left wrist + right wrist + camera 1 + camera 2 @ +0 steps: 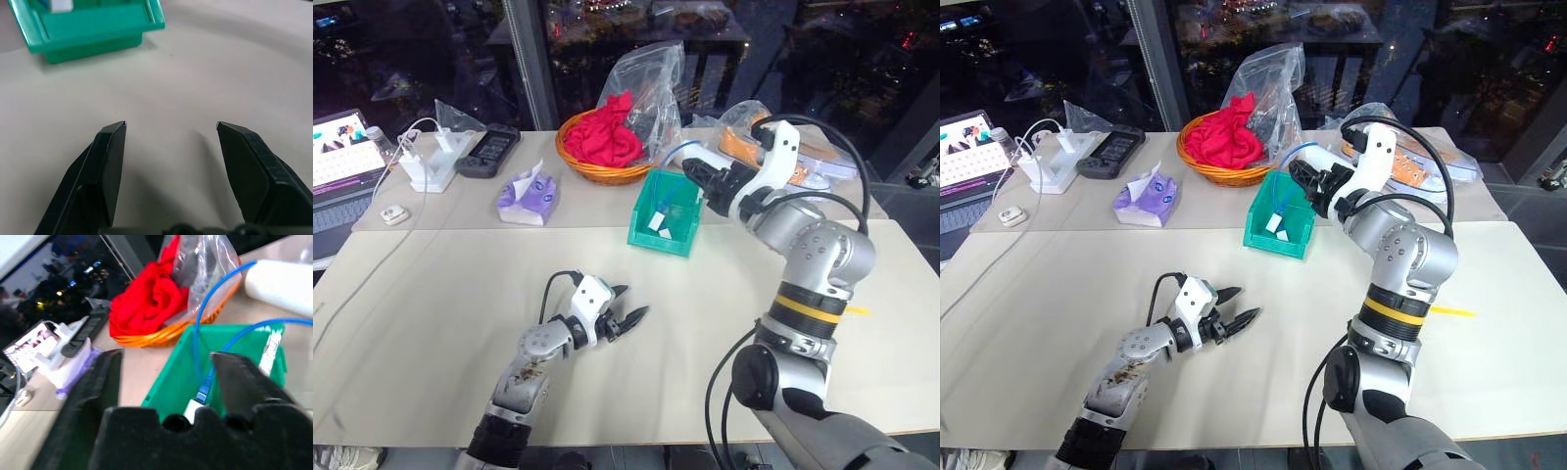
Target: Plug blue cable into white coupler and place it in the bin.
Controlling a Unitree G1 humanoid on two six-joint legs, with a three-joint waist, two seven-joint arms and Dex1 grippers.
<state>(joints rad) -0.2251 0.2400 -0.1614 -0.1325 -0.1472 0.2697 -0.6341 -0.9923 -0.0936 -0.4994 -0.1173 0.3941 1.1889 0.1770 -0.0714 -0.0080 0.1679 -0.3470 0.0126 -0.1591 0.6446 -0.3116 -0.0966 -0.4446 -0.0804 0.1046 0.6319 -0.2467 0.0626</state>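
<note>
The teal bin stands on the table past its middle, near the orange basket. Inside it lies the white coupler with the blue cable plugged into it; the cable rises in an arc out of the bin's back. My right gripper hovers open just above the bin's far right corner. Its fingers stand apart on either side of the cable and grip nothing. My left gripper is low over the bare table in front of the bin, open and empty, with the bin ahead of its fingers.
An orange wicker basket with red cloth and a clear plastic bag sit behind the bin. A purple tissue pack, white power strip, black device, earbud case and laptop are at the left.
</note>
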